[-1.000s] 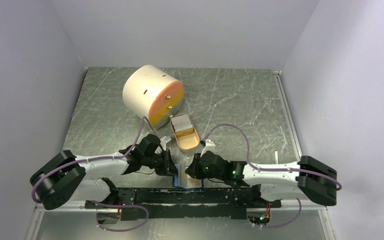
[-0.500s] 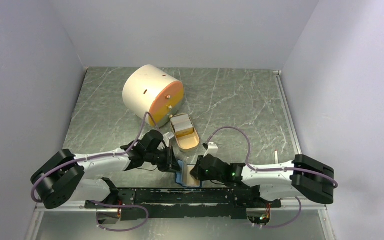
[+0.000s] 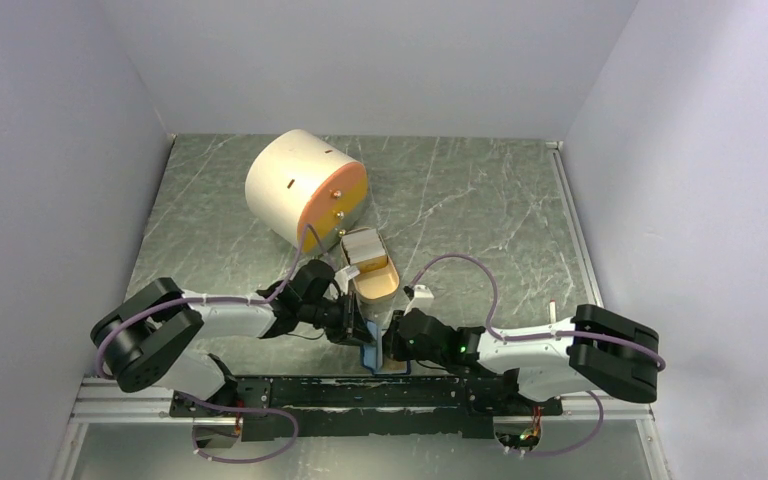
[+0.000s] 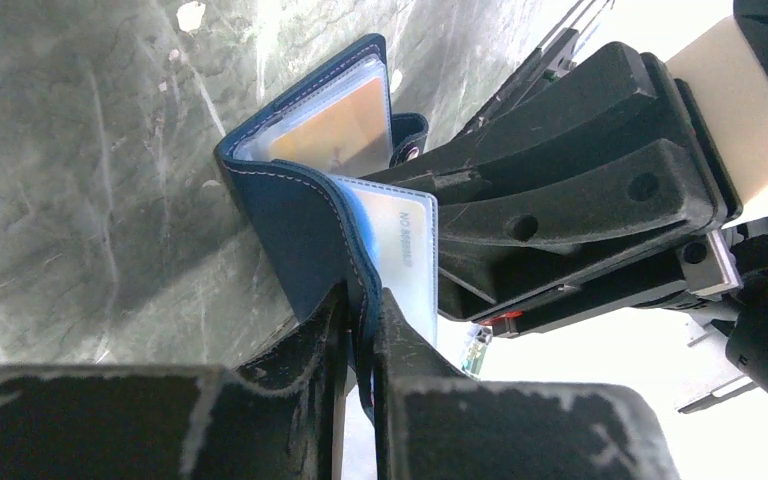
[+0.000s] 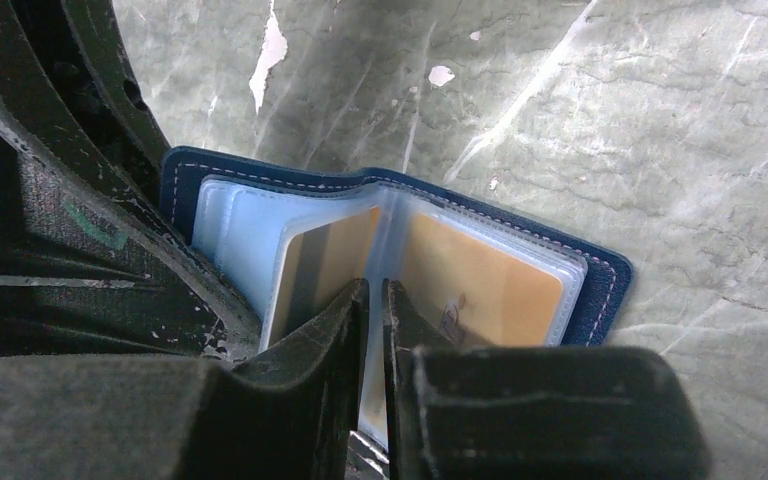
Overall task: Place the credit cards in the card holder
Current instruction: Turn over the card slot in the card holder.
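The left tool (image 4: 360,330) clamped the cover of the card holder (image 4: 300,210), held open near the bench's (image 3: 520,300) front edge, where the right tool (image 5: 375,330), nearly shut with no card between its fingers, was at the sleeves.

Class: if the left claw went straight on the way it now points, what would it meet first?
The card holder: the left claw is shut on its dark blue cover, with the fold directly ahead. Beyond that probably the table, though depth is unclear.
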Tool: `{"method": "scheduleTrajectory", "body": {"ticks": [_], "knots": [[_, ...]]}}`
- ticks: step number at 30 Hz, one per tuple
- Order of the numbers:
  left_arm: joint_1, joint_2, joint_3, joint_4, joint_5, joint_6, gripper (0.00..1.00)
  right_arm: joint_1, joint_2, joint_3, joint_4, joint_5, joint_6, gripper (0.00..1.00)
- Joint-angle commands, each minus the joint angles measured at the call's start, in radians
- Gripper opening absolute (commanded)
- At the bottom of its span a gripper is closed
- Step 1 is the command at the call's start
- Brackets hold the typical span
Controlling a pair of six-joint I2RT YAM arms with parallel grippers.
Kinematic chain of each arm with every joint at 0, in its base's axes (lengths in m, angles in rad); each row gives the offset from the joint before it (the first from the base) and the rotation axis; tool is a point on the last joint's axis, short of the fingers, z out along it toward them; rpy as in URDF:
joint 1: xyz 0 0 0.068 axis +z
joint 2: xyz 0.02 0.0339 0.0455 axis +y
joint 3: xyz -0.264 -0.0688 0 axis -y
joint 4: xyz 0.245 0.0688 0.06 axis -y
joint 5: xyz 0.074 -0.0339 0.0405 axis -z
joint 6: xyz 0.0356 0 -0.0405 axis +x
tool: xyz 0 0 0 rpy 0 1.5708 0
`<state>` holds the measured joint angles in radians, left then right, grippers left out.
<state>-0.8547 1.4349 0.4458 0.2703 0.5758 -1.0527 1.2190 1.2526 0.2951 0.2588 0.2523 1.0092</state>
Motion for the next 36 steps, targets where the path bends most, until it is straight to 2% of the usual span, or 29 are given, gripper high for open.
{"method": "scheduleTrajectory", "body": {"ticks": [1,7,10,17,21,28,33,36], "knots": [[-0.012,0.026,-0.004,0.115,0.054,-0.023,0.13,0.007,0.034,-0.032,-0.05,0.02,-0.001,0.17],[-0.013,-0.005,0.012,-0.02,-0.021,0.012,0.11,0.005,-0.031,-0.013,-0.155,0.051,0.002,0.2],[-0.012,-0.032,0.04,-0.118,-0.081,0.041,0.11,0.005,-0.121,-0.013,-0.24,0.072,0.007,0.24],[-0.012,-0.04,0.094,-0.194,-0.11,0.058,0.1,0.006,-0.415,-0.002,-0.509,0.085,0.047,0.32],[-0.012,-0.075,0.12,-0.299,-0.144,0.08,0.09,0.005,-0.482,-0.004,-0.571,0.121,0.054,0.29],[-0.012,-0.136,0.167,-0.478,-0.214,0.119,0.12,0.006,-0.36,-0.013,-0.462,0.129,0.033,0.26],[-0.014,-0.085,0.184,-0.417,-0.147,0.115,0.13,0.005,-0.219,-0.005,-0.354,0.108,0.02,0.25],[-0.015,-0.043,0.176,-0.323,-0.085,0.093,0.14,0.007,-0.157,-0.017,-0.287,0.078,0.025,0.25]]}}
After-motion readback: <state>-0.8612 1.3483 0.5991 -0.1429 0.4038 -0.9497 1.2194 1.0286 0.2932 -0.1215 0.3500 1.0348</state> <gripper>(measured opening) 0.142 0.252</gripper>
